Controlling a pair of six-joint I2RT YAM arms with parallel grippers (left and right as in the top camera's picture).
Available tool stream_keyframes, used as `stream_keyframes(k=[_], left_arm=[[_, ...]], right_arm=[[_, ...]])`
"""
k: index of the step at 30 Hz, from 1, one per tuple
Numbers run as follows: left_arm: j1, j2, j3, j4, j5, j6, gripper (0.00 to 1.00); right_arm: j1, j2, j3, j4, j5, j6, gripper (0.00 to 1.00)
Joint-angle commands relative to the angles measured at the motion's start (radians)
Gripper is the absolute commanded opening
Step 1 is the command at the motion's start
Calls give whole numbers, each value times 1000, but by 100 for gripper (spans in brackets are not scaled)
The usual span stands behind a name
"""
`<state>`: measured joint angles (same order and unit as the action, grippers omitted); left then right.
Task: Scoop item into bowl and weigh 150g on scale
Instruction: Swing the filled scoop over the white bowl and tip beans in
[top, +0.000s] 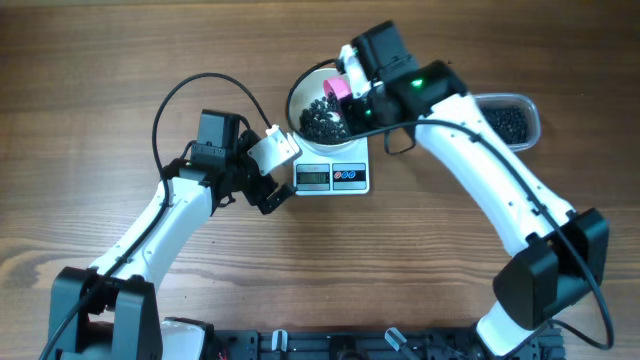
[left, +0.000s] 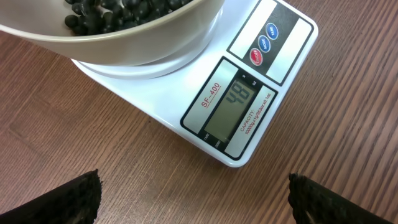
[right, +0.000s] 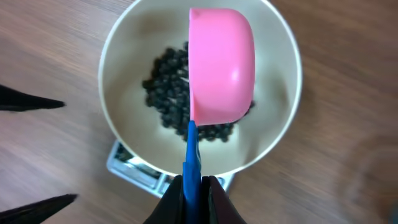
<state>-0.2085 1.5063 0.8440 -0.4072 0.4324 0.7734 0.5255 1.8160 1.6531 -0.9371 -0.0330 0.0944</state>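
A round plain white bowl (top: 300, 92) stands on a small flat white rectangular kitchen scale (top: 335, 177) near the middle of the brown wooden table (top: 100, 60). The bowl covers the far part of the scale and leaves the grey digital display (left: 231, 106) and the small round buttons (left: 263, 43) uncovered. The display shows what looks like 48. A loose heap of tiny matte black beads (right: 166, 93) lies on the bottom of the bowl.

The right gripper (right: 194, 186) hangs over the bowl with its fingers pressed tight on the thin blue handle (right: 191, 149) of a pink plastic scoop (right: 222, 62). The scoop head is above the beads, inside the ring of the bowl's rim, with its rounded pink outside turned to the wrist camera. Whether anything remains in it cannot be seen.

The left gripper (top: 283, 172) is low over the table just beside the scale's left end, with its fingers spread wide and nothing between them. In its wrist view both black fingertips (left: 68, 199) sit at the bottom corners, apart from the scale.

A clear rounded-rectangular plastic tub (top: 528, 105) with more black beads stands to the right, well apart from the scale and partly behind the right arm.
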Motion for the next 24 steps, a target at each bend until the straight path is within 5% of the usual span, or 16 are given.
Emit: stream_keyframes(k=[1, 8, 24], left_arm=[[6, 7, -8, 0, 12, 8, 100], [6, 7, -8, 0, 12, 8, 100], [6, 7, -8, 0, 12, 8, 100]], right_arm=[[81, 0, 23, 15, 280, 34, 4], [181, -3, 23, 28, 501, 43, 4], [58, -98, 23, -19, 201, 10, 4]])
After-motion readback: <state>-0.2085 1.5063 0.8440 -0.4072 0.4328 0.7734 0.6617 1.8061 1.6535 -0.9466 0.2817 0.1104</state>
